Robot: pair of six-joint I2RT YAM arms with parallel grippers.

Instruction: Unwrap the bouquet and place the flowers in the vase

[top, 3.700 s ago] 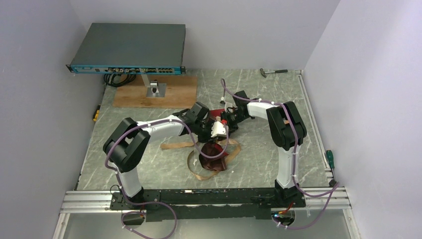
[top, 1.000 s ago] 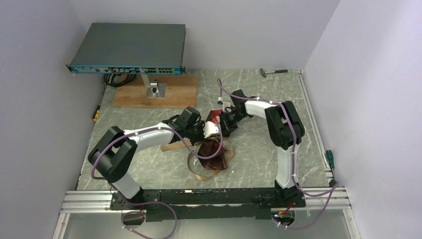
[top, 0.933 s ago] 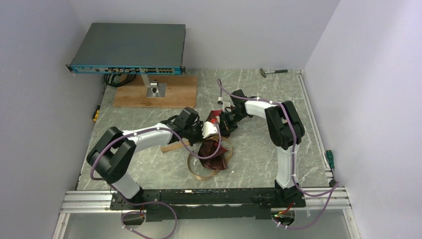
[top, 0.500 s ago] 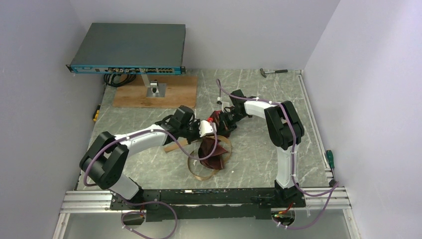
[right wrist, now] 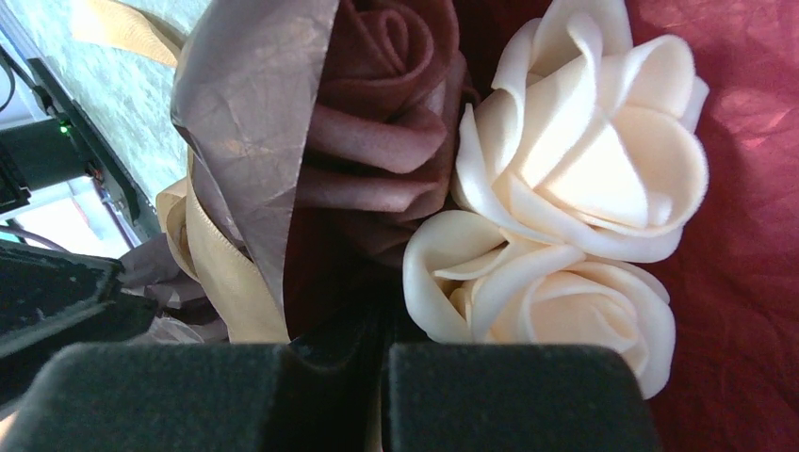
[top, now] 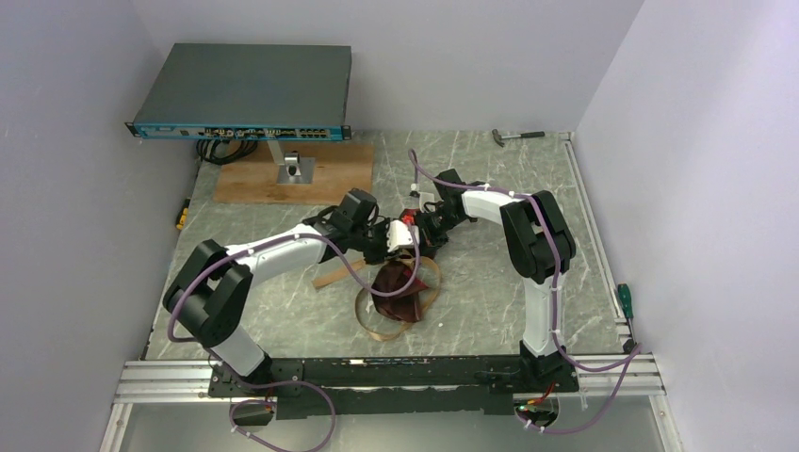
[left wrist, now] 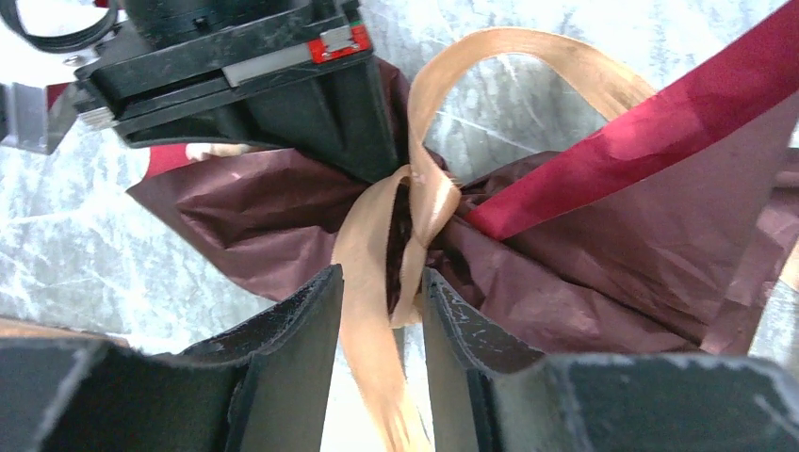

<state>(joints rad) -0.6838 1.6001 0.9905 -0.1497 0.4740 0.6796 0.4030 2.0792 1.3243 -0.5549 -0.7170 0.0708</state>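
The bouquet (top: 400, 282), in dark red crinkled wrapping (left wrist: 612, 245), rests between both grippers on the table. Its tan ribbon (left wrist: 429, 188) is knotted round the gathered paper. My left gripper (left wrist: 379, 279) (top: 396, 237) is open, and one strand of ribbon hangs loose between its fingers. My right gripper (right wrist: 382, 350) (top: 421, 229) is shut on the bouquet just under the flowers, pinching the wrapping. The flowers show as two cream roses (right wrist: 575, 160) and a dusky one (right wrist: 377, 122). The vase is out of view.
Loose ribbon loops (top: 372, 320) lie on the marble table under the bouquet. At the back left a network switch (top: 245, 89) stands on a wooden board (top: 311, 179). A hammer (top: 516, 137) lies at the back, and a green screwdriver (top: 625, 299) at the right edge.
My left gripper was partly open and its jaws have now come slightly further apart around the ribbon. It has risen slightly. The right gripper has stayed put.
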